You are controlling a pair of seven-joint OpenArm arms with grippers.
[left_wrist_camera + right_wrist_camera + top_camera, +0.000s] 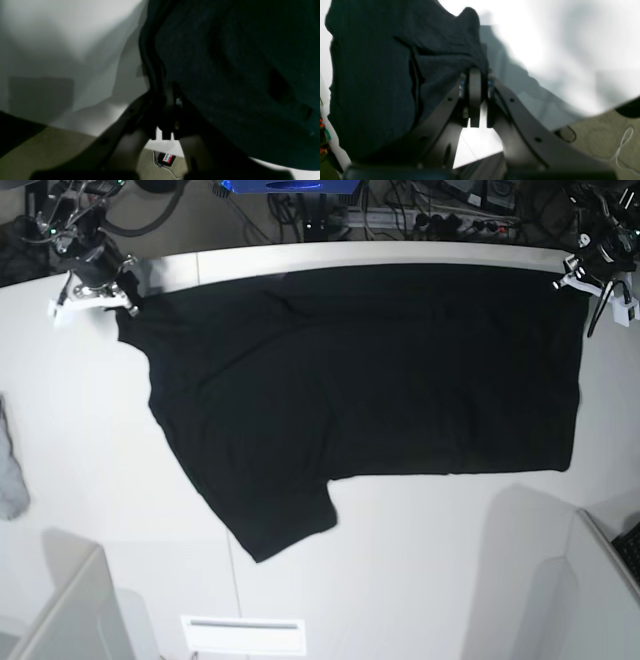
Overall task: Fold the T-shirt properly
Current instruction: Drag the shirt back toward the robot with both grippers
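The black T-shirt (380,370) is folded in half lengthwise, its far edge held up off the white table (430,550), with one sleeve (285,525) pointing toward the near edge. My left gripper (577,277) is at the shirt's far right corner. In the left wrist view it (170,97) is shut on the shirt's hem (237,75). My right gripper (128,300) is at the shirt's far left corner. In the right wrist view it (477,75) is shut on the black cloth (382,75). No print shows.
A small grey cloth (10,470) lies at the table's left edge. Cables and equipment (430,210) run behind the table's far edge. White box-like structures stand at the near left (70,610) and near right (605,580) corners.
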